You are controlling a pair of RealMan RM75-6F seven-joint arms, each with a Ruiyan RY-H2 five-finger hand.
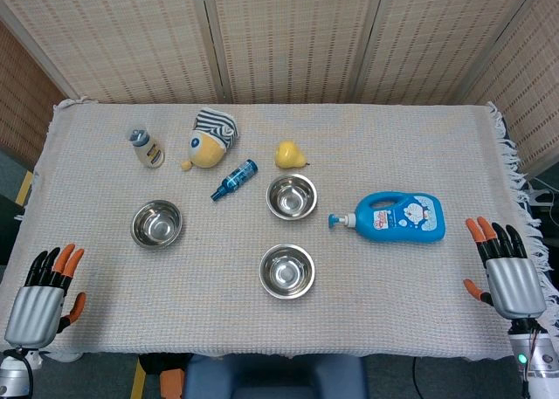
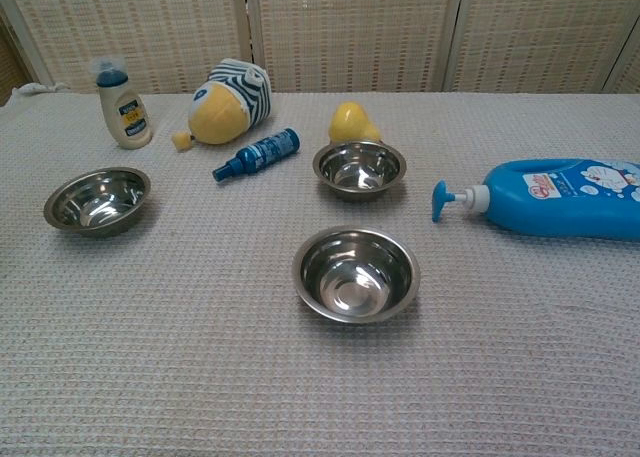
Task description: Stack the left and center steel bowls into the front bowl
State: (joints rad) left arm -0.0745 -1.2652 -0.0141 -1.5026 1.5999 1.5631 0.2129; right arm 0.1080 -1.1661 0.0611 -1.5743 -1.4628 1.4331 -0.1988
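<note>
- Left robot hand [image 1: 39,299] waits at the table's near-left edge, fingers apart, holding nothing; right robot hand [image 1: 511,272] likewise at the near-right.
- Left bowl [image 1: 156,223], center bowl [image 1: 292,196] and front bowl [image 1: 287,271] sit well apart, none stacked.
- The bowls look light, stiff and slippery; best pinched at the rim.

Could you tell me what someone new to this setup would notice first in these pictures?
Probably the three steel bowls: the left bowl, the center bowl and the front bowl, all separate and empty. Next comes the big blue pump bottle lying on its side to the right. The left hand and right hand hover at the near corners, holding nothing.
</note>
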